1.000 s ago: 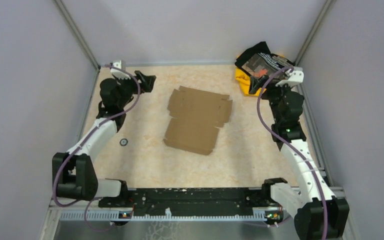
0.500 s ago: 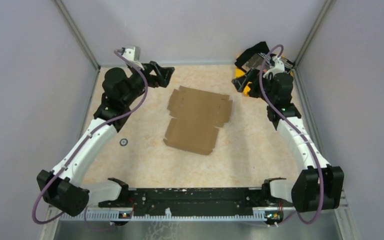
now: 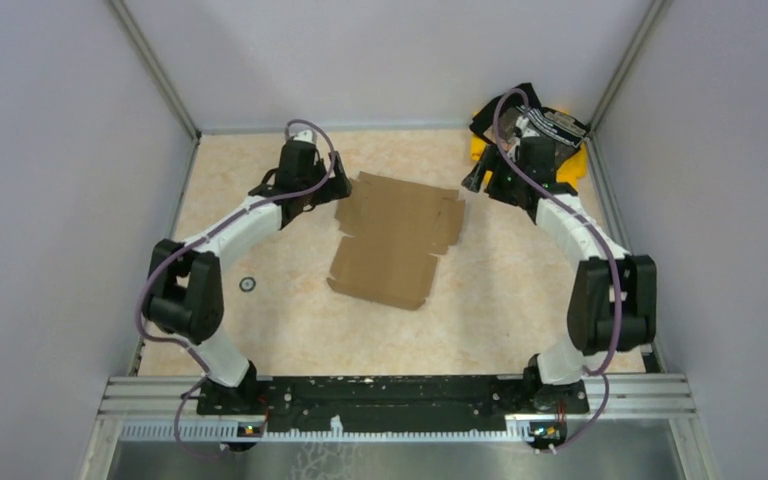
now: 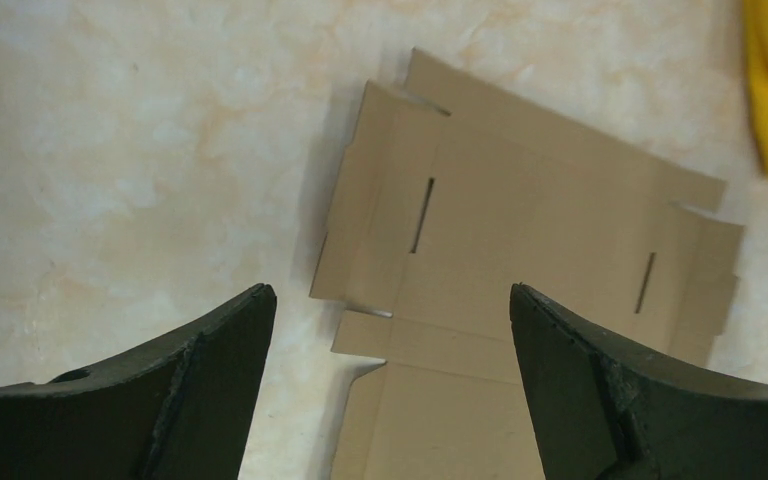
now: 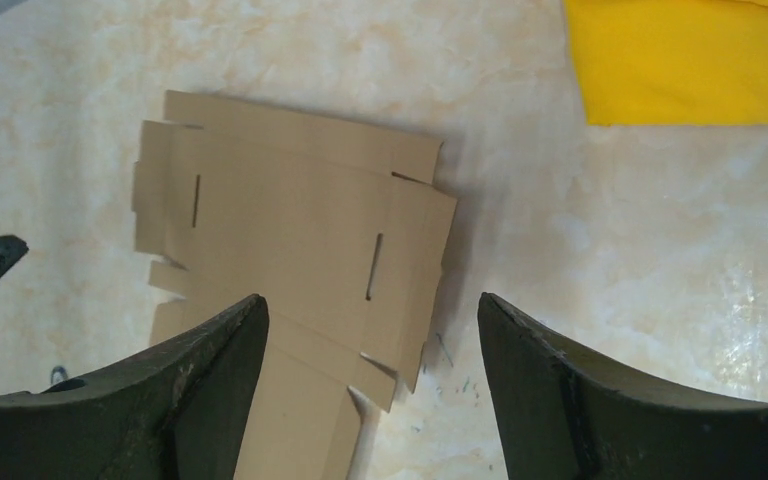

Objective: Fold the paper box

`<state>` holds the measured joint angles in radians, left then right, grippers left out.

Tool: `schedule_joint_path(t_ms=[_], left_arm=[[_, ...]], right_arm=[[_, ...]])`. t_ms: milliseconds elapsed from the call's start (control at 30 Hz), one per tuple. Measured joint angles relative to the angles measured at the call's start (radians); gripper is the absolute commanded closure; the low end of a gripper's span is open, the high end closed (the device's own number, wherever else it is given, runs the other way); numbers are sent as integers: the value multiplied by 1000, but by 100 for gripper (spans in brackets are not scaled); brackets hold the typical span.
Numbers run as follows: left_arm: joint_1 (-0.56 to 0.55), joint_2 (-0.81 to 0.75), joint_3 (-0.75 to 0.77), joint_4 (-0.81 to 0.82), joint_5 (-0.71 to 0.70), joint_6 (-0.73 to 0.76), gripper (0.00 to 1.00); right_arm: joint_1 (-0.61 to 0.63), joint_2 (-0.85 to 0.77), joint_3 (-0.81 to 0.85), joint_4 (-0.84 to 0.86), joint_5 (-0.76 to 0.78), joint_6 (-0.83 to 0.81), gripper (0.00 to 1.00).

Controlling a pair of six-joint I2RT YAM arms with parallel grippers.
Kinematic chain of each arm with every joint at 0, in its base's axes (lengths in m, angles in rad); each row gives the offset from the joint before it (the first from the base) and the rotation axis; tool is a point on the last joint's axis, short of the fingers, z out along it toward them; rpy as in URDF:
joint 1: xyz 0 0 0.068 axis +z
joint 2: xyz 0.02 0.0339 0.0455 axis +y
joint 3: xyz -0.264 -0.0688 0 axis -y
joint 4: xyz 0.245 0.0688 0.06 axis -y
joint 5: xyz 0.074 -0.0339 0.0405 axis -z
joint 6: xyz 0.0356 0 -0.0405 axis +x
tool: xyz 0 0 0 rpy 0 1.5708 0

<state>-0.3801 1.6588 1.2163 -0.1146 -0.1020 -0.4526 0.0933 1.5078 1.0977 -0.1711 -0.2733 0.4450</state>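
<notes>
The paper box (image 3: 395,238) lies flat and unfolded on the table, a brown cardboard die-cut sheet with flaps and slots. It also shows in the left wrist view (image 4: 520,250) and in the right wrist view (image 5: 290,230). My left gripper (image 3: 338,186) hovers open and empty at the sheet's far left corner, jaws wide apart (image 4: 390,300). My right gripper (image 3: 474,182) hovers open and empty at the sheet's far right corner, jaws wide apart (image 5: 372,305). Neither gripper touches the cardboard.
A yellow and black cloth pile (image 3: 540,140) lies at the far right corner, behind the right arm; its yellow edge shows in the right wrist view (image 5: 680,60). A small dark ring (image 3: 248,285) lies left of the box. Grey walls close in the table.
Both arms have stretched out and swung inward from the far corners, bringing both grippers close to the sheet's far corners. The box has not moved.
</notes>
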Motion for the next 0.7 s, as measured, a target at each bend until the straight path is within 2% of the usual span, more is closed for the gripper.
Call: schedule_joint_path(t_ms=[200, 333, 400, 533, 700], left_arm=[[19, 136, 67, -67, 11, -26, 28], [34, 154, 90, -82, 60, -30, 48], [37, 153, 91, -84, 90, -30, 51], [43, 137, 80, -95, 121, -26, 50], [53, 103, 43, -106, 175, -22, 31]], right_arm=[[0, 195, 150, -64, 3, -60, 26], [0, 277, 200, -44, -28, -97, 28], [0, 306, 225, -37, -44, -105, 29], [0, 394, 310, 3, -90, -128, 31], [0, 487, 391, 37, -164, -156, 32]])
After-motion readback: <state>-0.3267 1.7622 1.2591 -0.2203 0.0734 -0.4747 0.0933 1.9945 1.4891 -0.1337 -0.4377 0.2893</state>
